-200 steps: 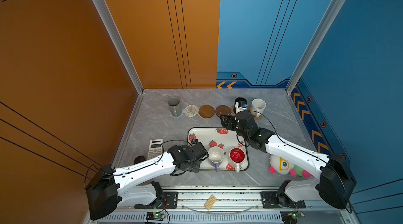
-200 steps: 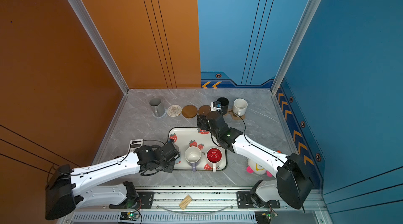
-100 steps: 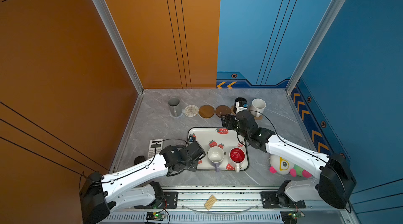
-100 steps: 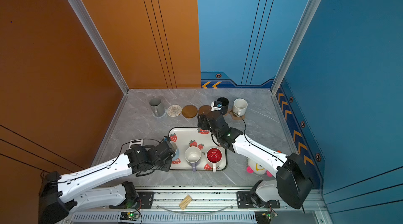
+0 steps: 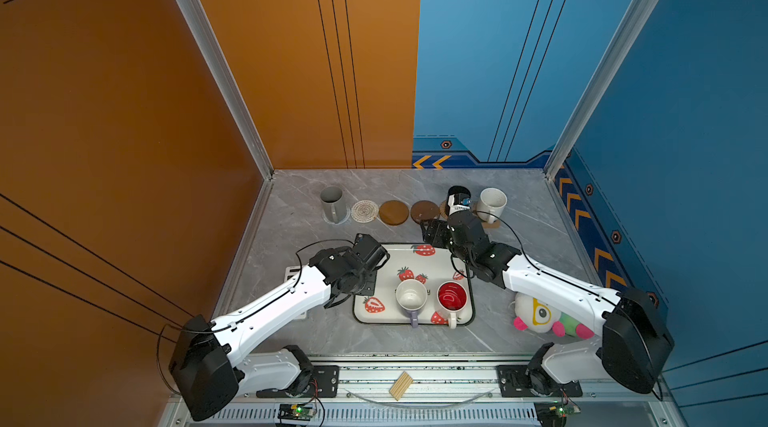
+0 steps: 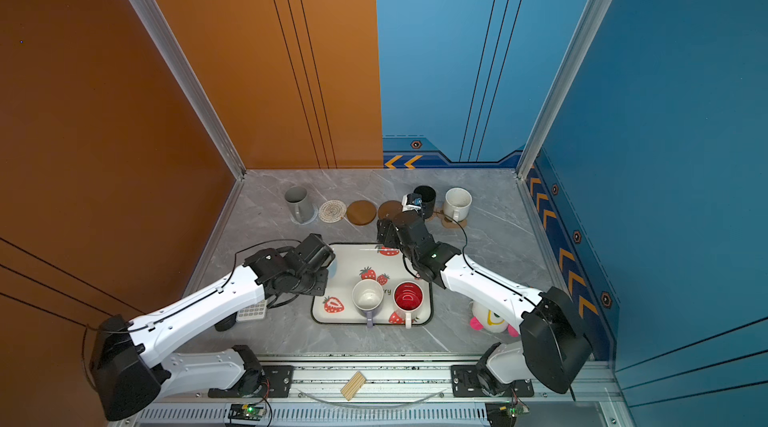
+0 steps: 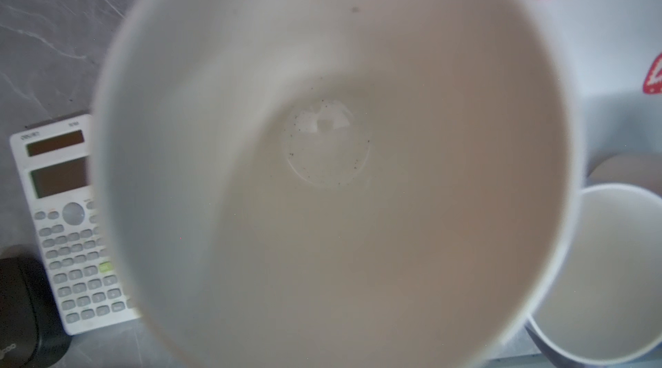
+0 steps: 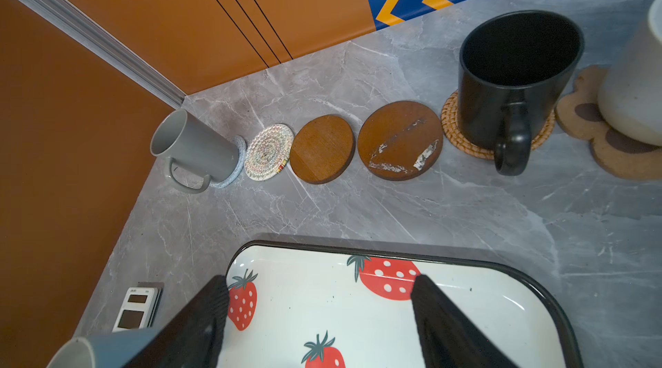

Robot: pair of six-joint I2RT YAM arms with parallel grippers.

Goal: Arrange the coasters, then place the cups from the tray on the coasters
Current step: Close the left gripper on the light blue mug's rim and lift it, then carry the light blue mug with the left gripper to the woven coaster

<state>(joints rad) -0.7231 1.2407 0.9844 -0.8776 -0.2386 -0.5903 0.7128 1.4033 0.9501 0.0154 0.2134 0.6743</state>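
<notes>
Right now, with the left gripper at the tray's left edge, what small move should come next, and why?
Probably carry the blue cup, which the left gripper seems to hold at the edge of the tray, toward the cream woven coaster. It and the two wooden discs are bare, and it lies nearest that gripper.

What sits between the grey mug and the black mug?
Three bare coasters, seen in the right wrist view: cream woven coaster, plain wooden disc, scuffed wooden disc.

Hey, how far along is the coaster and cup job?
Done: six coasters lined up; grey cup, black cup and speckled cup stand on theirs. In hand: left end effector holds the blue-sided cup. Left: lilac cup and red-lined cup on the tray; three coasters bare.
</notes>
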